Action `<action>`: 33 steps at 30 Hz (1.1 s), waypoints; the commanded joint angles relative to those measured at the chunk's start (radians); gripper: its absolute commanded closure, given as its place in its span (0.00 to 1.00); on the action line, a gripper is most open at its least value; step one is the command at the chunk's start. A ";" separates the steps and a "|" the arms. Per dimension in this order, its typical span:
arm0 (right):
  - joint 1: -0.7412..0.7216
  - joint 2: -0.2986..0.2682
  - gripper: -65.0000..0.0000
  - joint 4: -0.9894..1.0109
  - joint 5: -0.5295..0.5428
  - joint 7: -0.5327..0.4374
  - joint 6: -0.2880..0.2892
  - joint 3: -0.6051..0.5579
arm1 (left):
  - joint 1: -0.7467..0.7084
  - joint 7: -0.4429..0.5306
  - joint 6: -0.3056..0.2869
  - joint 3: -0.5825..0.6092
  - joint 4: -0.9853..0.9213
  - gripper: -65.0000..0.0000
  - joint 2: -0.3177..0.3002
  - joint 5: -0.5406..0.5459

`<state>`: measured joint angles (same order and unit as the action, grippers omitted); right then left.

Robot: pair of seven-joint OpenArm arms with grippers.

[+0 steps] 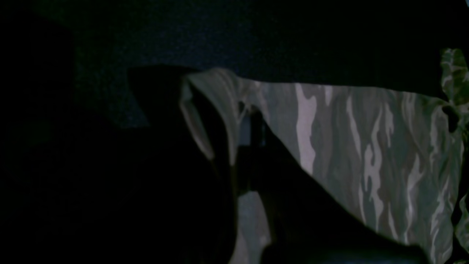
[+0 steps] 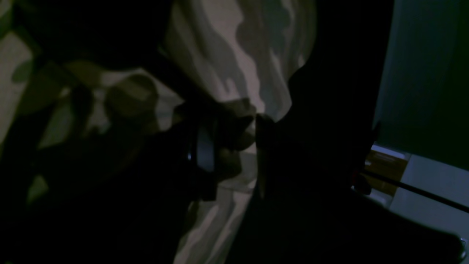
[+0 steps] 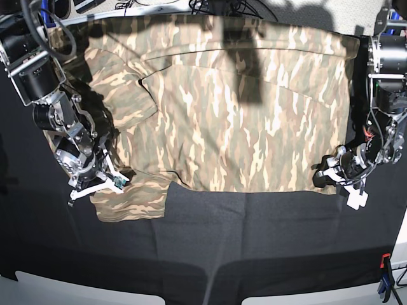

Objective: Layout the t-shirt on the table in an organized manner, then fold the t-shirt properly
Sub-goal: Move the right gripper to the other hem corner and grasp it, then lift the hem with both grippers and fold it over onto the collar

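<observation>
The camouflage t-shirt (image 3: 241,108) lies spread across the far half of the black table (image 3: 254,241), with one sleeve flopped toward the front at the left. In the base view my left gripper (image 3: 325,176) sits at the shirt's lower right corner, shut on the hem. The left wrist view is dark: the t-shirt (image 1: 366,146) stretches away from my left gripper (image 1: 253,128), pinched at its edge. My right gripper (image 3: 116,182) is at the front sleeve on the left. In the right wrist view my right gripper (image 2: 234,146) has bunched t-shirt cloth (image 2: 234,44) between its fingers.
A clamp (image 3: 385,279) holds the black cloth at the front right corner. Cables and gear (image 3: 216,6) crowd the far edge behind the shirt. The arm bases stand at the left (image 3: 28,60) and right (image 3: 389,63) sides.
</observation>
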<state>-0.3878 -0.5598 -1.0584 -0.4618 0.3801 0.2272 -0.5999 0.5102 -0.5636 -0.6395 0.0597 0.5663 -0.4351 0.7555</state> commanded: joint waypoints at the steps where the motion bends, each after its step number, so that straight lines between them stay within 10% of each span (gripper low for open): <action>1: -0.037 -0.011 0.74 -0.011 -0.009 -0.019 -0.018 0.011 | 0.027 0.012 -0.008 -0.001 0.011 1.00 -0.014 0.005; 9: -0.061 0.031 0.76 0.044 -0.031 -0.042 -0.018 0.011 | 0.027 0.012 -0.008 -0.001 0.011 1.00 -0.014 0.005; 13: -0.079 0.072 1.00 0.085 -0.051 -0.037 -0.020 0.011 | 0.027 0.011 -0.008 -0.001 0.011 1.00 -0.014 0.005; 20: -0.142 0.114 1.00 0.085 0.051 0.060 -0.136 0.011 | 0.054 0.023 -0.008 -0.001 0.011 1.00 -0.014 -0.005; 33: -0.330 0.115 1.00 0.116 0.104 0.126 -0.137 0.011 | 0.108 0.169 0.048 -0.001 0.011 1.00 -0.014 -0.132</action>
<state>-0.6765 -0.4313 -0.9321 -0.3397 0.5163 0.1123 -0.5999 0.5804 -0.4229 -0.5835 0.0616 0.5625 -0.4351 0.6075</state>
